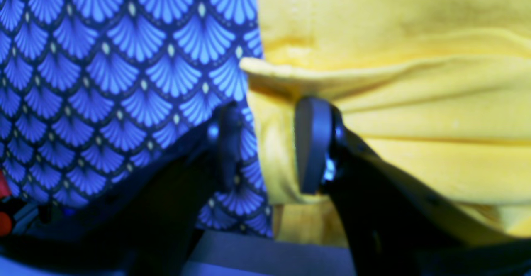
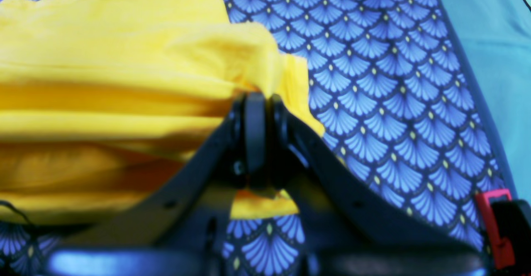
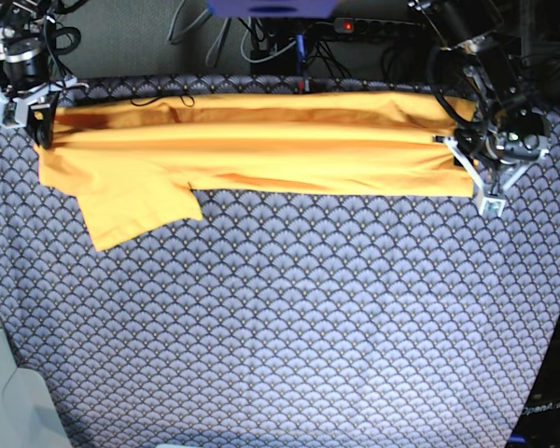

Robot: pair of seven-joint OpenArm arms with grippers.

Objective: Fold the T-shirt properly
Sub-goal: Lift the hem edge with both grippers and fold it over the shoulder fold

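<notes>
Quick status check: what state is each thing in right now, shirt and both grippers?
T-shirt: folded into a long band across the far side of the cloth, one sleeve sticking out.
Left gripper: open, jaws either side of the shirt's edge.
Right gripper: shut on the T-shirt.

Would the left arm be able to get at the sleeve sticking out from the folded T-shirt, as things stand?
Probably not directly: the sleeve lies at the T-shirt's far end, by the right gripper, while the left gripper sits open at the opposite end. Nothing blocks it but the distance.
</notes>
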